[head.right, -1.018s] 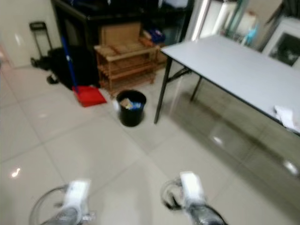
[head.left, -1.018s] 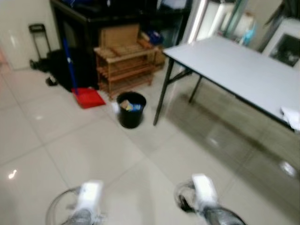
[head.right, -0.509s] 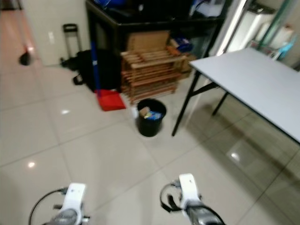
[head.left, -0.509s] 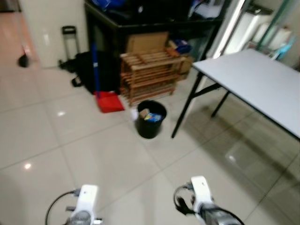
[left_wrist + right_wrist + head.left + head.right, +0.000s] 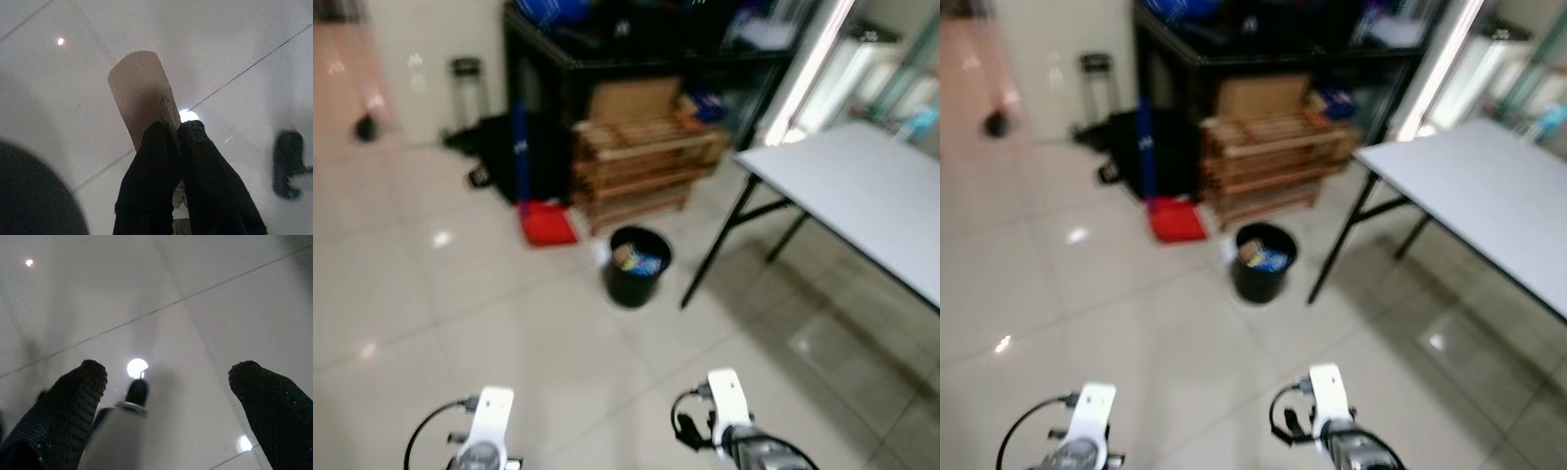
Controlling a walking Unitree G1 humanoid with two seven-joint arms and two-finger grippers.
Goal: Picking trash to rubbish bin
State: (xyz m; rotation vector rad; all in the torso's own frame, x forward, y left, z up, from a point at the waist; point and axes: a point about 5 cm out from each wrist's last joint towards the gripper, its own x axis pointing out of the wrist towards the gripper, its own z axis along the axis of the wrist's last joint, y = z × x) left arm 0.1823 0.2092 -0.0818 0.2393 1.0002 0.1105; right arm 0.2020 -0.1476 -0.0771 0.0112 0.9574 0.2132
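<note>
Cardboard tube (image 5: 142, 93) sits clamped in the left pincer (image 5: 176, 134); the right pincer (image 5: 171, 382) hangs spread over tiles.

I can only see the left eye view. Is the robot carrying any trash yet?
Observer: Yes. In the left wrist view, the left tool is shut on a tan cardboard tube.
Operator: What about the other tool?
Observer: The right wrist view shows the right tool open, its fingers wide apart over bare tiles, with nothing between them.
Operator: I see the black bin by the table leg. Is the tube over it?
Observer: No. Beneath the tube, the left wrist view shows only pale floor tiles, no bin.
</note>
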